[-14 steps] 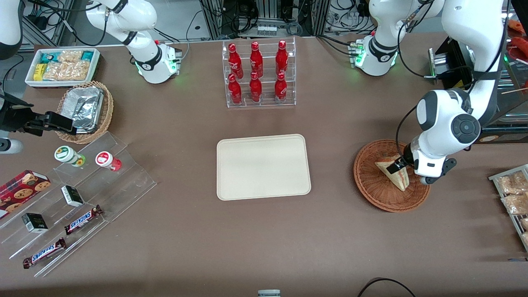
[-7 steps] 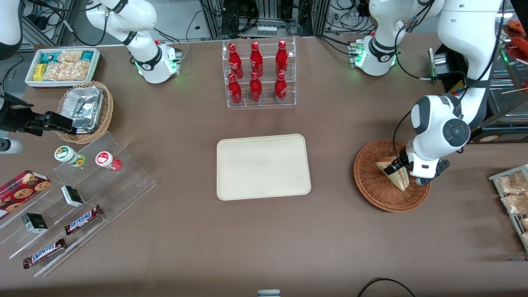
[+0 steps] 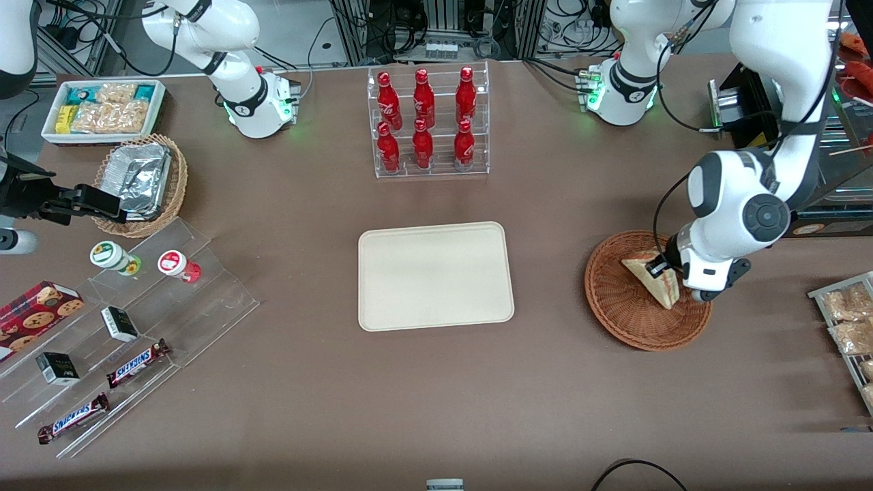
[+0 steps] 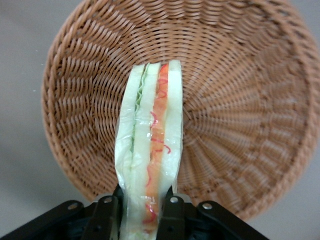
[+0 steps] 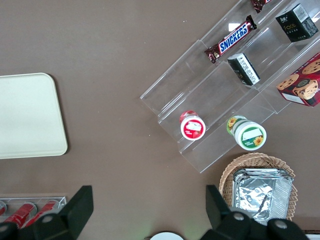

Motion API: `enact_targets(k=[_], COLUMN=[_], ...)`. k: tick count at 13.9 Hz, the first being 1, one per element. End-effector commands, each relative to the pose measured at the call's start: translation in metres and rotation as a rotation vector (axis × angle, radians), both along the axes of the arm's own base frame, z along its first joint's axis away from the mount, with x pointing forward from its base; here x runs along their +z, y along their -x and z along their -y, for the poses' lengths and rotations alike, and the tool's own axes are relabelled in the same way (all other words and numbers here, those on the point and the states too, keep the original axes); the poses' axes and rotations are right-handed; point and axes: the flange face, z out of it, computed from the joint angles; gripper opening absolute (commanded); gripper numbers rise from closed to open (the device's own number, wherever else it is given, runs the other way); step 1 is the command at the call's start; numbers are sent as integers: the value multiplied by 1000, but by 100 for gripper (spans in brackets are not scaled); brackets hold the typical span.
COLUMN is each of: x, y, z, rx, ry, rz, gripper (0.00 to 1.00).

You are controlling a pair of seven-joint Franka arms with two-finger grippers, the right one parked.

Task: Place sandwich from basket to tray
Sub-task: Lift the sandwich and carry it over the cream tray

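Now fingers (image 4: 172, 212) clamped on sandwich (image 4: 149, 145) over basket (image 4: 240, 100) — long axis runs lengthwise away from gripper (image 4: 140, 220), cut edge facing wrist cam.

robot lab, mock snack-shop table (image 3: 559, 198)

Gripper (image 4: 140, 212), over the basket (image 3: 617, 310) near the tabletop's working-arm end: matt black plastic fingers (image 4: 172, 215), we judge, clamped on the sandwich (image 4: 150, 150), which is wrapped in glossy clear film. Basket: rough reddish-brown woven wicker. Tray (image 3: 435, 275), mid-tabletop: smooth matt cream plastic. Tabletop (image 3: 436, 395): we note a matt brown surface.
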Motion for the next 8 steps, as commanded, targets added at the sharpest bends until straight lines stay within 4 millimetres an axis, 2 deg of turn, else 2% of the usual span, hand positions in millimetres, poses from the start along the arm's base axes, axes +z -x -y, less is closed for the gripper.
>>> enact_targets(k=[1,4,8], x=[36,52,51], y=[-5,-8,3], z=[32,80,172], rx=[-74,-186,-350], ry=[1,8,13], rz=[2,1,6], gripper=[0,0,0])
